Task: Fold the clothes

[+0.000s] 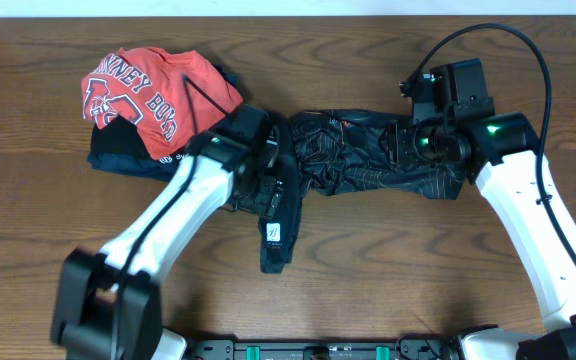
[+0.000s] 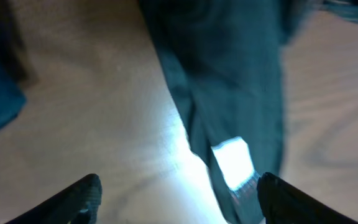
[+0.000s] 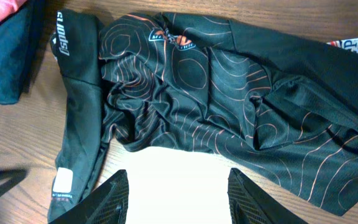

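Note:
The clothes, a black jersey (image 1: 368, 150) with thin wavy lines, lie crumpled across the middle of the table. A narrow part of the jersey with a white label (image 1: 274, 232) trails toward the front edge. My left gripper (image 1: 271, 180) hovers over that strip. In the left wrist view the left gripper (image 2: 179, 199) is open, and the blurred strip and its label (image 2: 232, 158) lie close to the right fingertip (image 2: 284, 199). My right gripper (image 1: 408, 145) is over the jersey's right half. In its own view the right gripper (image 3: 179, 196) is open above bare table, just off the jersey's (image 3: 216, 93) edge.
A red T-shirt (image 1: 158, 85) with white lettering lies on a navy folded garment (image 1: 118, 155) at the back left, close beside the left arm. The navy cloth (image 3: 5, 56) also shows in the right wrist view. Wooden table (image 1: 418, 260) shows in front of the jersey.

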